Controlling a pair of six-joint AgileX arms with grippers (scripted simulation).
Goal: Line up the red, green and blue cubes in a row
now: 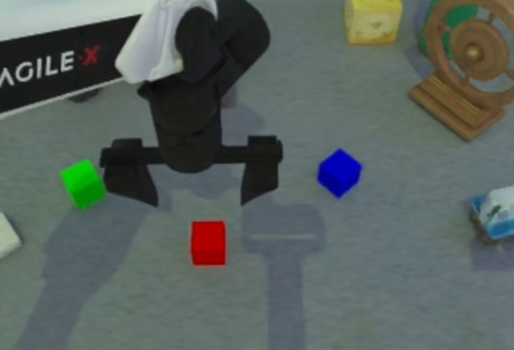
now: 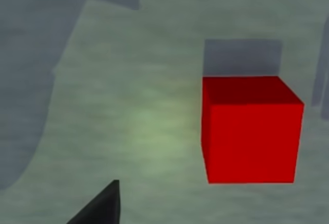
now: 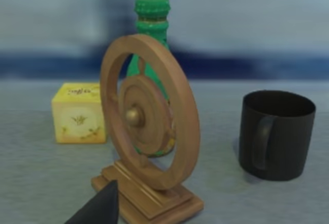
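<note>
Red cube (image 1: pixel 208 242) sits just ahead of the wide-open, empty left hand (image 1: pixel 197 177); descending off-centre could knock it askew.

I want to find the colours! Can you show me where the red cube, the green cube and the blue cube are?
red cube (image 1: pixel 208 242), top view, middle of its top face.
green cube (image 1: pixel 82 183), top view, middle of its top face.
blue cube (image 1: pixel 338 171), top view, middle of its top face.

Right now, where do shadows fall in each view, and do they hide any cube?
Top view: the left gripper casts grey shadows around the red cube, hiding no cube. Left wrist view: the red cube throws a shadow behind itself. Right wrist view: no red, green or blue cube is visible.
</note>
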